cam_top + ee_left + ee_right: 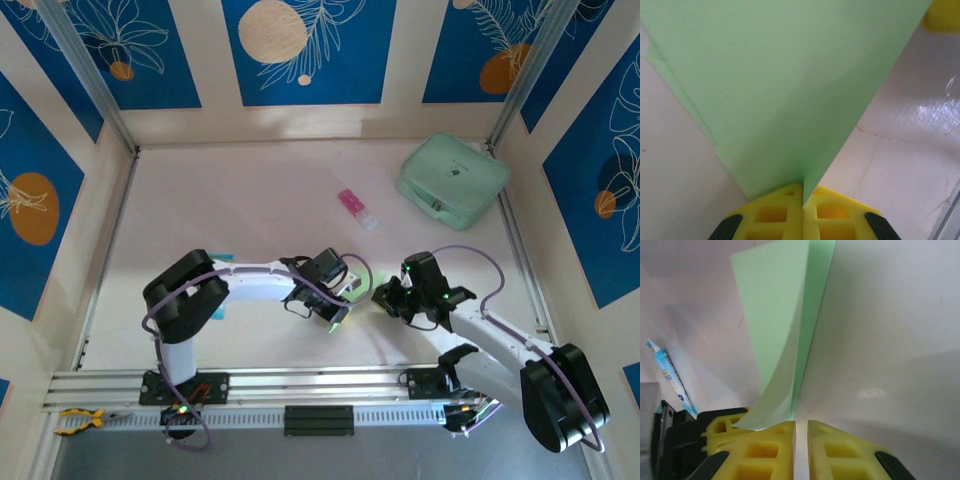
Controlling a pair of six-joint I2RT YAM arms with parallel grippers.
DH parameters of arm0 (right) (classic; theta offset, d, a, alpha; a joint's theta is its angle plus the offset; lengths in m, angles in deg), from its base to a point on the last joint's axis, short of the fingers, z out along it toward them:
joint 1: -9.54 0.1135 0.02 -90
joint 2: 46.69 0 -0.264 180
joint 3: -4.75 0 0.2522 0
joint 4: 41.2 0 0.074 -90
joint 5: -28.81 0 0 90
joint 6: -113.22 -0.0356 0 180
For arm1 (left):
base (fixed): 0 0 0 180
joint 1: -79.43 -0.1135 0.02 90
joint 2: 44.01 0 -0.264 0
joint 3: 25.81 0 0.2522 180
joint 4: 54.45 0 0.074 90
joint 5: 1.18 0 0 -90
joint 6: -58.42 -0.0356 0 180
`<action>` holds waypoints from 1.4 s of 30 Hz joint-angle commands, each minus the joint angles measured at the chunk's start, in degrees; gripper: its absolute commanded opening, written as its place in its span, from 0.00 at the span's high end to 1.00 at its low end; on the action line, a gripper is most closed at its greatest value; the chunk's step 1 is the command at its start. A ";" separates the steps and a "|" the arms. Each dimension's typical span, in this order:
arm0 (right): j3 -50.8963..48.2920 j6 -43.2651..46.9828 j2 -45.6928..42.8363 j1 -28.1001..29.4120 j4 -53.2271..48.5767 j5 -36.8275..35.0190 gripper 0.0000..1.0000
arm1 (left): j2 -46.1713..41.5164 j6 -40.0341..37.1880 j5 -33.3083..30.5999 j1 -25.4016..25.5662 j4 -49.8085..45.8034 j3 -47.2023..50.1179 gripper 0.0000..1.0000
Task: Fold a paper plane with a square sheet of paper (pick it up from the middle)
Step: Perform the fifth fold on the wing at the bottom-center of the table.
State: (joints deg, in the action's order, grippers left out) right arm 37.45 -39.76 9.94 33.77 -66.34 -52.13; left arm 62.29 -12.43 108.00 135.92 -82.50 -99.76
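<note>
The square sheet of paper (780, 75) is pale lime-green and partly folded, with a crease running toward my left gripper (802, 192). That gripper is shut on the paper's lower point, yellow pads pressed together. In the top view the left gripper (343, 298) and right gripper (386, 296) meet near the table's front middle. In the right wrist view the paper (780, 325) stands up and curls left of my right gripper (801, 427). Its jaws are a narrow slit apart, with bare table showing between them. No paper plane shape shows.
A mint-green case (452, 180) sits at the back right, and a small pink-and-white tube (357, 207) lies left of it. A blue-and-white packet (670, 375) lies on the table beyond the left arm. Metal rails run along the front edge (320, 385).
</note>
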 commanded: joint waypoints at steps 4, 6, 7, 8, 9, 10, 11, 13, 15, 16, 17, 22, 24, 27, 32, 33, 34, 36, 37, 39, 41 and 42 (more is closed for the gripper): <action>-3.22 1.45 -2.83 -0.17 7.80 3.70 0.86 | 4.95 1.14 3.06 -0.83 -3.56 0.74 1.00; -3.13 2.64 -2.38 -0.31 9.05 5.00 0.86 | 4.97 1.93 3.80 -1.24 -2.19 1.60 1.00; -3.12 3.15 -1.90 -0.32 9.98 5.95 0.87 | 4.97 2.42 4.37 -1.48 -1.18 2.20 1.00; -3.12 3.44 -1.14 -0.30 11.46 7.24 0.87 | 4.97 3.07 5.01 -1.84 -0.16 2.84 1.00; -3.21 3.46 -0.09 -0.32 13.25 8.36 0.87 | 5.10 3.56 5.64 -2.23 0.70 3.28 1.00; -3.29 3.31 0.94 -0.30 14.85 9.17 0.87 | 5.17 3.81 6.05 -2.41 1.32 3.66 1.00; -3.34 3.21 2.33 -0.27 16.79 10.24 0.88 | 5.23 4.03 6.28 -2.49 1.92 4.09 1.00; -3.17 2.92 5.24 -0.31 20.36 12.20 0.89 | 5.35 4.24 6.48 -2.66 2.46 4.65 1.00; -2.63 2.78 8.03 -0.15 23.13 13.75 0.89 | 5.41 4.42 6.53 -2.74 2.84 5.15 1.00; -2.36 2.82 8.99 -0.11 23.57 13.94 0.90 | 5.34 4.60 6.54 -2.79 3.14 5.46 1.00; -2.10 2.78 9.84 -0.15 23.54 13.56 0.90 | 5.24 4.79 6.50 -2.85 3.62 5.81 1.00; -1.95 3.29 13.25 -0.84 24.79 12.95 0.90 | 4.73 6.04 7.16 -2.96 6.09 8.02 1.00; -1.59 3.69 14.61 -1.14 25.53 13.59 0.90 | 4.36 6.45 7.51 -2.90 7.20 8.82 1.00; -0.97 4.16 16.47 -1.63 25.99 13.97 0.90 | 3.63 6.77 7.52 -3.04 8.50 9.78 1.00; -0.72 4.58 18.90 -2.77 27.76 15.08 0.90 | 2.34 7.03 7.15 -3.22 10.18 11.25 1.00; -0.66 4.74 19.33 -2.96 28.19 15.59 0.90 | 2.09 7.19 7.24 -3.27 10.69 11.63 1.00; -0.52 4.82 19.90 -3.11 28.33 15.78 0.90 | 1.96 7.37 7.27 -3.30 11.34 12.06 1.00; -0.24 5.13 20.98 -3.42 28.73 16.38 0.90 | 1.83 7.65 7.23 -3.39 12.27 12.75 1.00; -0.22 5.21 21.40 -3.61 29.10 16.66 0.90 | 1.79 7.80 7.25 -3.40 12.64 13.02 1.00; 0.04 5.28 22.18 -3.84 29.36 16.88 0.90 | 1.71 8.05 7.18 -3.49 13.29 13.42 1.00; 0.21 5.46 22.76 -4.16 29.61 16.95 0.90 | 1.55 8.35 6.82 -3.66 13.57 13.91 1.00; 0.38 5.59 23.12 -4.25 29.65 17.11 0.90 | 1.61 8.48 6.69 -3.75 13.83 14.11 1.00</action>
State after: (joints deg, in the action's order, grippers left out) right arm 36.38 -35.52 32.14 30.07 -37.58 -36.72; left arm 61.59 -4.53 118.95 132.66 -61.82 -89.14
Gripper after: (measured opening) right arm 0.101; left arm 0.064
